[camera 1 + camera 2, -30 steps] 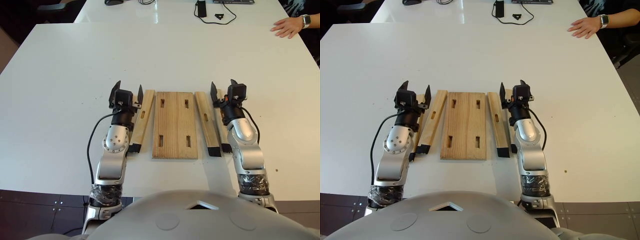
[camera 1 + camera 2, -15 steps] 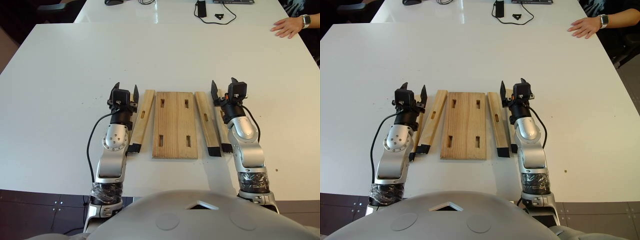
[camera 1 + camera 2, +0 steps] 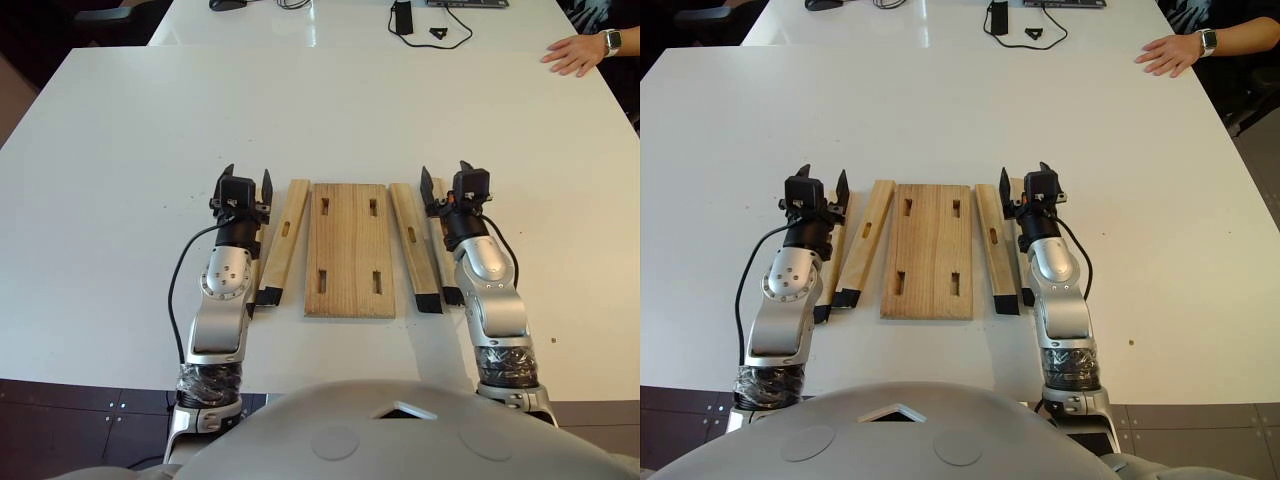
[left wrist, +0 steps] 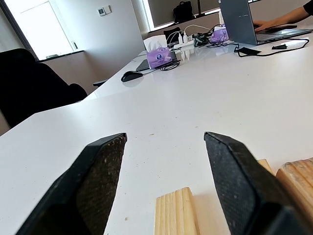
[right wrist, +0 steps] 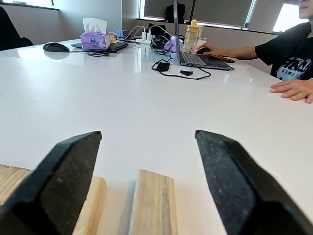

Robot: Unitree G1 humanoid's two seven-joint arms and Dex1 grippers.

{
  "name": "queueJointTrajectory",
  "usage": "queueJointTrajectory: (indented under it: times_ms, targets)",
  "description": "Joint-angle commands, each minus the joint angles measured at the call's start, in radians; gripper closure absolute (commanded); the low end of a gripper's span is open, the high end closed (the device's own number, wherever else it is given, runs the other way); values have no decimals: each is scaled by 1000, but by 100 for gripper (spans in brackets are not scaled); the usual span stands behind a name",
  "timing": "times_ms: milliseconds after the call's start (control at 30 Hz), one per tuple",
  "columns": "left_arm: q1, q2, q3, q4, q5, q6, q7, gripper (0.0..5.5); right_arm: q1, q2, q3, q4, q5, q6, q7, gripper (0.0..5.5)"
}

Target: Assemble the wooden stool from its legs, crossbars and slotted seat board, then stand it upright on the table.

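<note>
Left eye view: a slotted seat board [image 3: 348, 250] lies flat at the middle of a white counter [image 3: 130, 150], with two wooden pieces lying lengthwise on each side. The left claw [image 3: 246, 185] is wide open and empty, poised over the outer left stick [image 4: 176, 214]. The right claw [image 3: 444, 180] is likewise spread and empty over the outer right stick [image 5: 153, 203]. Nothing is joined yet. Each stick end sits between its claw's fingers, with a slotted leg [image 3: 283, 238] just beside. A good pick-up probably means descending straight, keeping the inner finger in the narrow gap, and closing squarely so the neighbouring leg is not nudged.
</note>
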Motion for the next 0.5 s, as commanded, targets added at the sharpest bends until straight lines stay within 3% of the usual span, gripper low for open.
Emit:
queueJointTrajectory:
  times_ms: [33, 500]
  targets:
    - [-1, 4, 9, 0, -6, 14, -5, 256, 11, -2, 11, 3, -10, -2, -2, 197]
    - [45, 45, 69, -39, -34, 43, -46, 256, 26, -3, 11, -2, -13, 0, -8, 197]
